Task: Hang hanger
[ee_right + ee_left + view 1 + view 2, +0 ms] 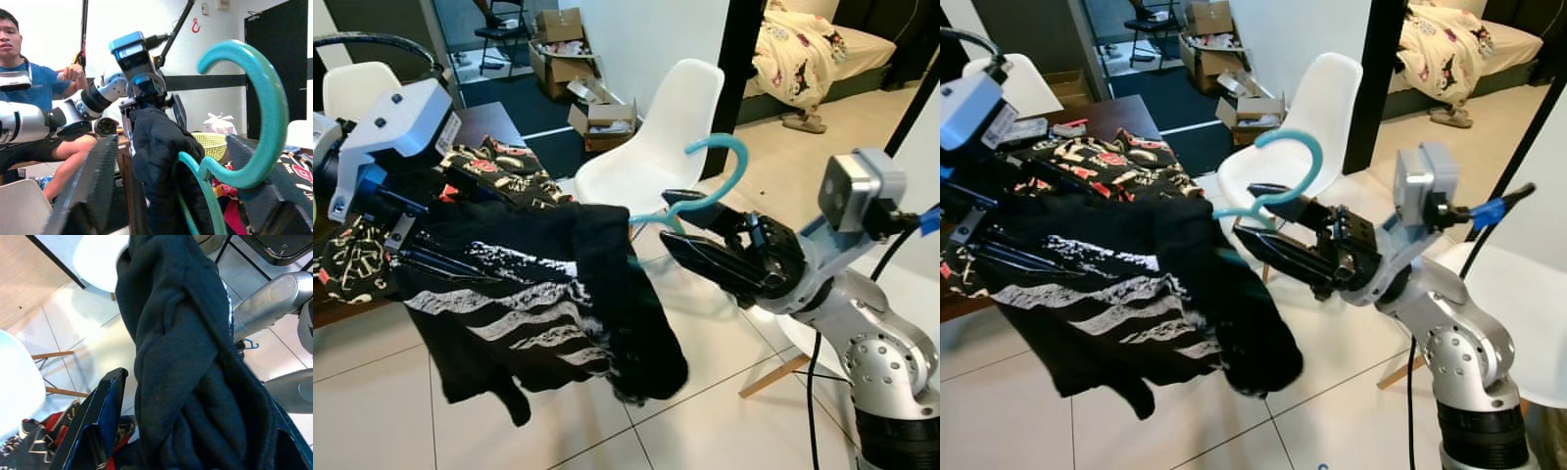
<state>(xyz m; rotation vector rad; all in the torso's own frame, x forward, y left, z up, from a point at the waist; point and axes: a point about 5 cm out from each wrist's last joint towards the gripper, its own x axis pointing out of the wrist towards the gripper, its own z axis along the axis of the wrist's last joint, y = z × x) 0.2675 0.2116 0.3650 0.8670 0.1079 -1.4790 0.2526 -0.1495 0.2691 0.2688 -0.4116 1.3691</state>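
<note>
A teal hanger carries a black shirt with white stripes, which droops toward the floor. My right gripper reaches in from the right at the hanger's neck. In the right wrist view its fingers stand wide apart, with the hook leaning on one of them and the bunched shirt between. My left gripper holds the shirt's other side, and its fingers flank a thick twist of black cloth.
Patterned garments lie on a dark table behind the shirt. White chairs stand behind and at right. Open cardboard boxes sit on the floor beyond. A seated person faces me.
</note>
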